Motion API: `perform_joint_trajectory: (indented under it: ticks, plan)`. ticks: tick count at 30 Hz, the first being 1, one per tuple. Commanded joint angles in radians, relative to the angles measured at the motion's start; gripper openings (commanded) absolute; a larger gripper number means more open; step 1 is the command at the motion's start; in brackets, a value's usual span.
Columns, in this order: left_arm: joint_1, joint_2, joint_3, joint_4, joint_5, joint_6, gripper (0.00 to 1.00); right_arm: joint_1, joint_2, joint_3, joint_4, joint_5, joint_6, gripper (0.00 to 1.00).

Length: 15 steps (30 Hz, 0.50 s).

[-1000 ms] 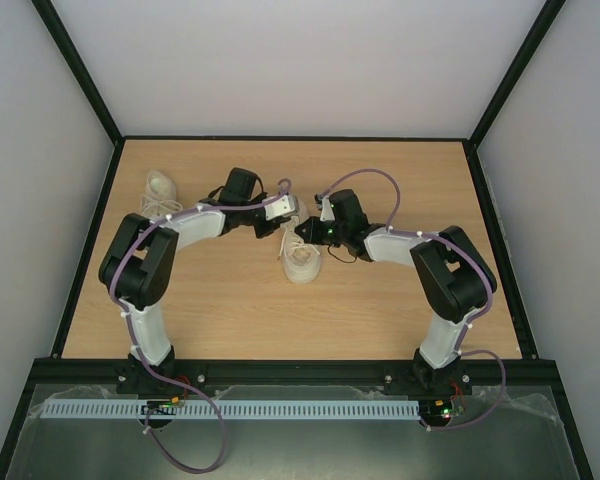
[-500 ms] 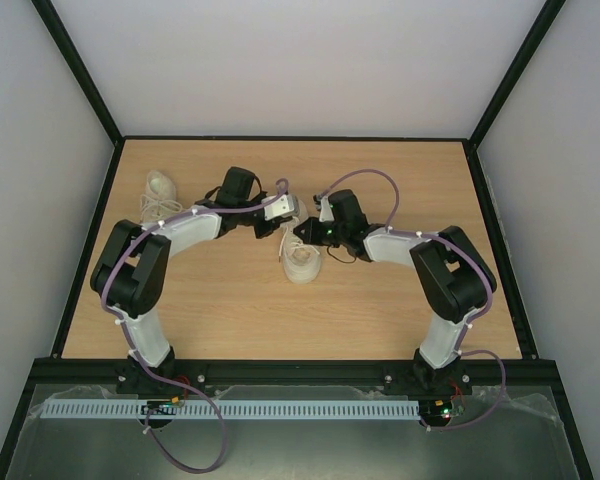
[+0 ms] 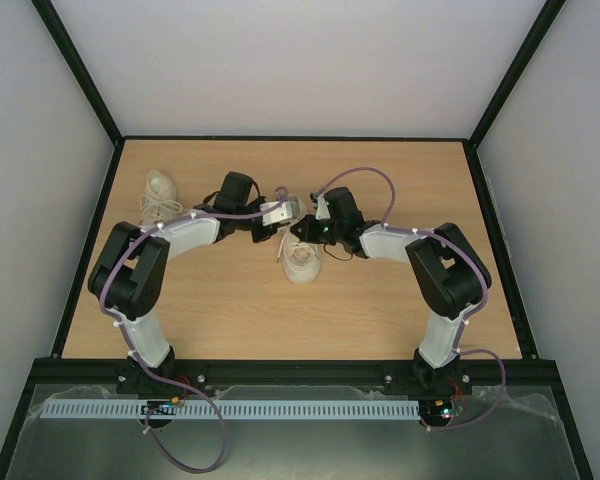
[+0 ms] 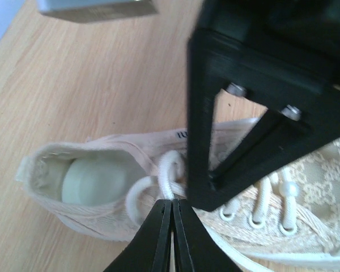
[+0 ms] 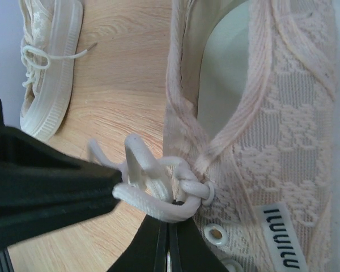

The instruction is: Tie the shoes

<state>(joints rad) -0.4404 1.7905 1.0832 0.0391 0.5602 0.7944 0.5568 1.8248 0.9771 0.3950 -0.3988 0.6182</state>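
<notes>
Left tool: closed tips only, body cut by bottom edge of left wrist view; grip on lace not determinable; in right wrist view, a blurred black mass at left.
Right tool: closed tips cut by bottom edge; contact with lace hidden behind the knot.
Near shoe: midsection covered by right tool, toe cut by right edge; top view, lacing too small to read.
Far shoe: cut by top edge.
Grey block: blurred, cut by top edge, unidentifiable.
</notes>
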Motion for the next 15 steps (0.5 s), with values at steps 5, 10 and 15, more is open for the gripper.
perform_joint_trajectory:
  ticks: [5, 10, 15]
  plan:
    - [-0.003, -0.029, -0.042, 0.009, 0.031, 0.088, 0.03, -0.001, 0.003, 0.036, 0.01, 0.014, 0.067, 0.01]
    - [-0.015, -0.009, -0.055, 0.053, 0.029, 0.095, 0.02, -0.001, 0.0, 0.019, -0.019, 0.002, 0.052, 0.01]
    - [-0.017, 0.01, -0.081, 0.082, 0.019, 0.13, 0.03, -0.001, -0.043, 0.014, -0.099, 0.001, -0.002, 0.17]
